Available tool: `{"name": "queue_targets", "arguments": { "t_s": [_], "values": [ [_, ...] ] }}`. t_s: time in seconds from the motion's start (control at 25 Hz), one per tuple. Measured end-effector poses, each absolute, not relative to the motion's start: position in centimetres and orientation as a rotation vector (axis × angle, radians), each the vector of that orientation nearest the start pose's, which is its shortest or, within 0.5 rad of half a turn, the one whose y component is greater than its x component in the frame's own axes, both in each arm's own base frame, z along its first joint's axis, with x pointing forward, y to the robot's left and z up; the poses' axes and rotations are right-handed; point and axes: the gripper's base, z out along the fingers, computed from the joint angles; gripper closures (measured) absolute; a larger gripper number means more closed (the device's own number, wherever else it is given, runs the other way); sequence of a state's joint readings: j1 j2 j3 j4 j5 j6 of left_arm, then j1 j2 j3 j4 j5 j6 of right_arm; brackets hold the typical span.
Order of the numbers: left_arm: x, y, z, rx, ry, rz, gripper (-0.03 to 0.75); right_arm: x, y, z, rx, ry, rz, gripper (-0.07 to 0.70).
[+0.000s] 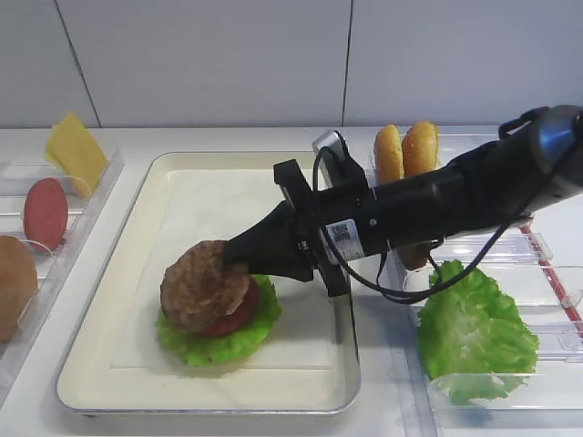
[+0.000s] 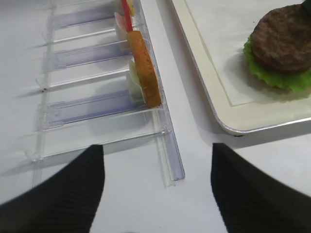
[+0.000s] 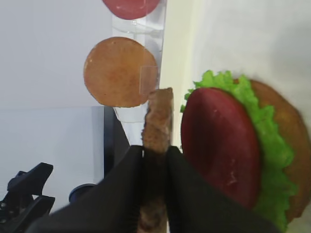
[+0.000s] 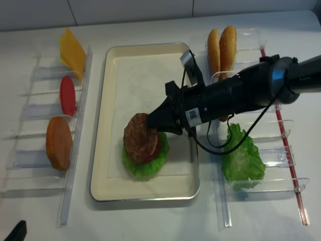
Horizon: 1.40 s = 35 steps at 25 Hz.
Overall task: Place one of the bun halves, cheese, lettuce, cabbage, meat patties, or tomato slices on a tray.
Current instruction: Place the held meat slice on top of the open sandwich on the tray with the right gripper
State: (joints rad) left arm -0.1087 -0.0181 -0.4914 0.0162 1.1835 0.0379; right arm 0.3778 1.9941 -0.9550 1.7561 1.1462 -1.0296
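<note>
On the tray (image 1: 209, 196) lies a stack: a bun half (image 3: 293, 127) at the bottom, then green lettuce (image 1: 219, 346) and a red tomato slice (image 1: 239, 319). My right gripper (image 1: 232, 259) is shut on the edge of a dark brown meat patty (image 1: 202, 284) and holds it over the tomato slice. In the right wrist view the patty (image 3: 158, 121) shows edge-on between the black fingers, close beside the tomato slice (image 3: 218, 141). Whether they touch I cannot tell. My left gripper (image 2: 156, 160) stands open over bare table, left of the tray (image 2: 214, 82).
A clear holder on the left carries cheese (image 1: 77, 150), a tomato slice (image 1: 46, 214) and a bun half (image 1: 16, 287). The right holder has two bun halves (image 1: 405, 150) and a lettuce leaf (image 1: 474, 332) under the right arm.
</note>
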Motion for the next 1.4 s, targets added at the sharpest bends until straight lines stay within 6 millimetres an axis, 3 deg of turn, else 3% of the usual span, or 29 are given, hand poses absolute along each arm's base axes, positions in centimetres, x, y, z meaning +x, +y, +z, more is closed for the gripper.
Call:
{"name": "queue_targets", "arguments": {
  "t_s": [1.4],
  "values": [
    [-1.2, 0.28, 26.51, 0.156, 2.152, -0.019, 0.26, 29.79, 19.96, 14.72, -0.091, 2.409, 1.916, 0.498]
  ]
}}
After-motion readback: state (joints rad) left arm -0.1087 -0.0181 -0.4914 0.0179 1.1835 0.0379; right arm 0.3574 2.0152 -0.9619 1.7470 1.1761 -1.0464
